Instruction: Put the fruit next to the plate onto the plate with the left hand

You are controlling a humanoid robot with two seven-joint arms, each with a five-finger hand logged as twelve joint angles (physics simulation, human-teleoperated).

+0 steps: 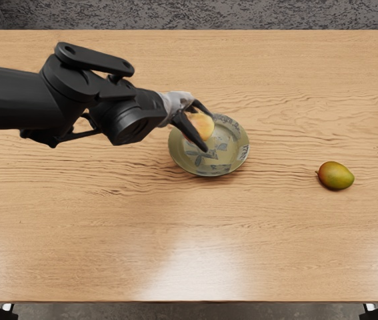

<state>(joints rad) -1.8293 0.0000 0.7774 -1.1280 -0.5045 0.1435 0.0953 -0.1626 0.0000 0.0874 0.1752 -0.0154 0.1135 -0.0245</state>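
I see my left hand curled round the yellow fruit over the plate's far-left rim, mid-tabletop; letting go this near the rim, I judge it could roll off.

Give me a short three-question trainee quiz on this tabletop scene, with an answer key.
1. Multiple choice: what does the robot's left hand grasp? A) a yellow-orange round fruit; B) a metal spoon; C) nothing.
2. True or false: the red-green oval mango lies on the light wooden table, to the picture's right of the patterned green ceramic plate and apart from it.
3. Short answer: which arm is out of view?
Key: 1 A; 2 true; 3 the right arm.
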